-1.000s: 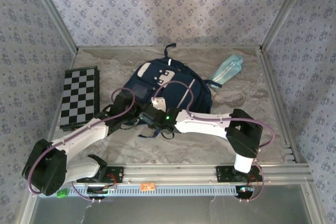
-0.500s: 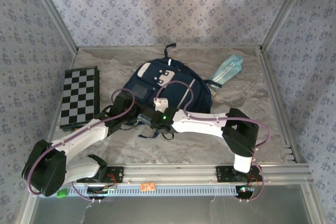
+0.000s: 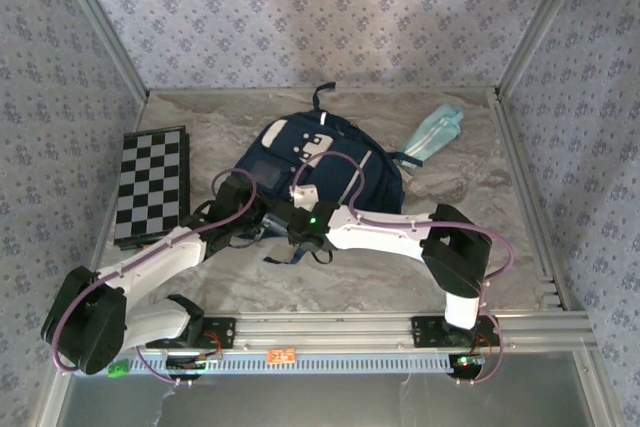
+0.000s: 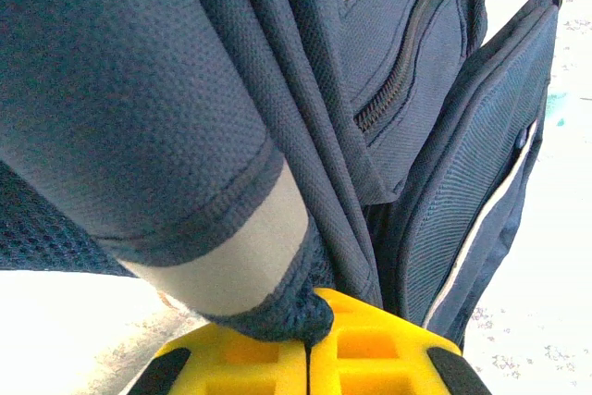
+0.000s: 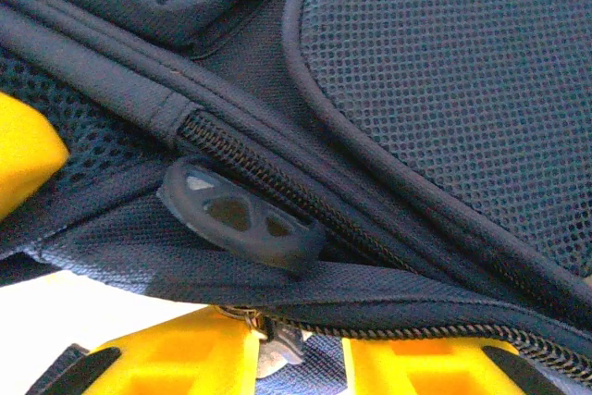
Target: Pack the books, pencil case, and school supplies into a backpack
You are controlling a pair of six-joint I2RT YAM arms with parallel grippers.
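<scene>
Both cropped: left gripper (image 4: 309, 326) pinches backpack (image 4: 435, 164) fabric, right gripper (image 5: 301, 351) gapes narrowly (around zipper (image 5: 275, 343)).

Overhead view, wrist cameras close on backpack (image 3: 375, 182)

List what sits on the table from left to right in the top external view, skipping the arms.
checkered board → backpack → pencil case

The marbled counter (image 3: 490, 237) carries a navy backpack (image 3: 300, 152) at its middle. A teal pencil case (image 3: 435, 134) lies far right, a checkered board (image 3: 152, 185) along the left edge.
</scene>
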